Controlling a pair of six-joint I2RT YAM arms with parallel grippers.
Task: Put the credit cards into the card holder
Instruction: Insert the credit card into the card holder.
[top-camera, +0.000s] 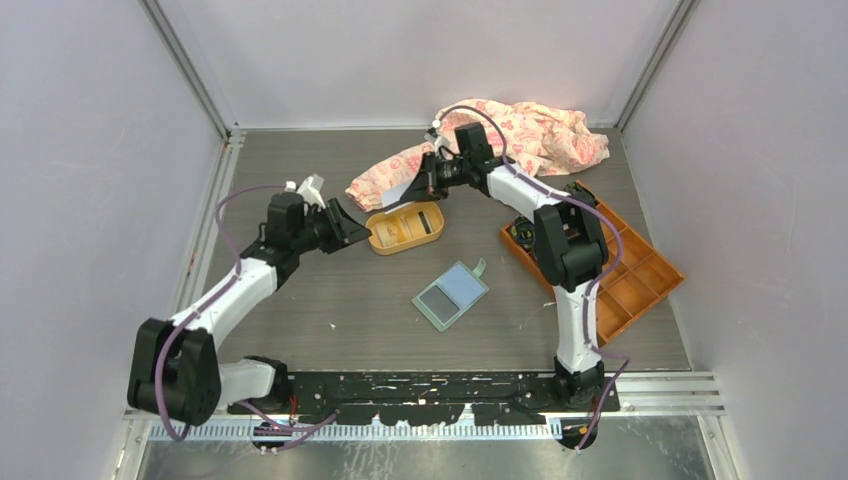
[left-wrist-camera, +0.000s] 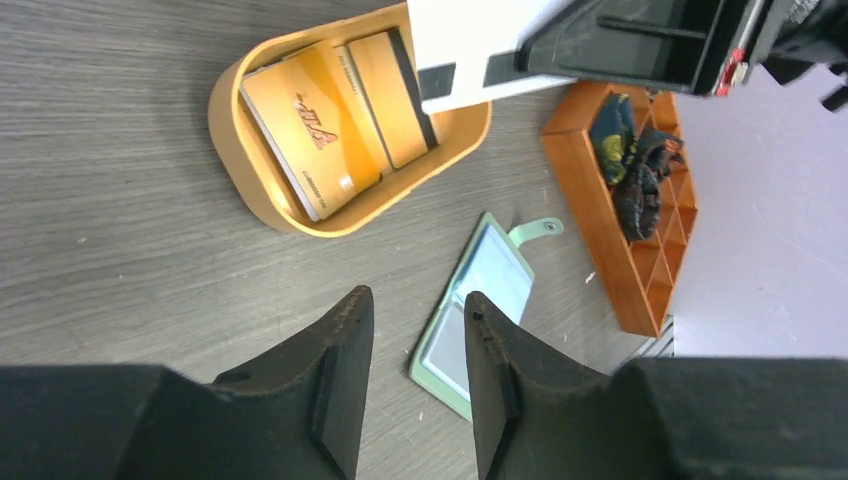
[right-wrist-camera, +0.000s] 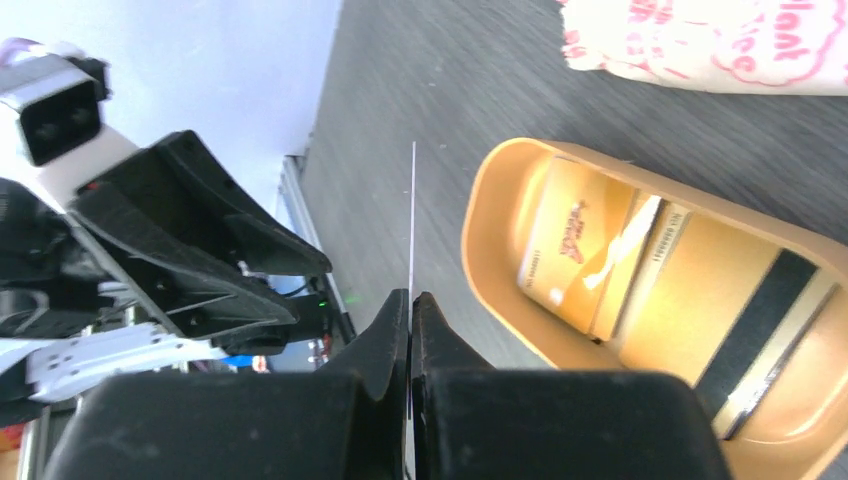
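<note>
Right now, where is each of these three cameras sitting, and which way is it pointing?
Top external: above and behind the arms, looking down on the table; both whole arms show.
Left wrist: on the left arm, looking down at the orange oval tray and card holder; open left fingers at the bottom.
Right wrist: on the right arm, looking along right fingers shut on an edge-on credit card.
Shared: both wrist views show the tray.
</note>
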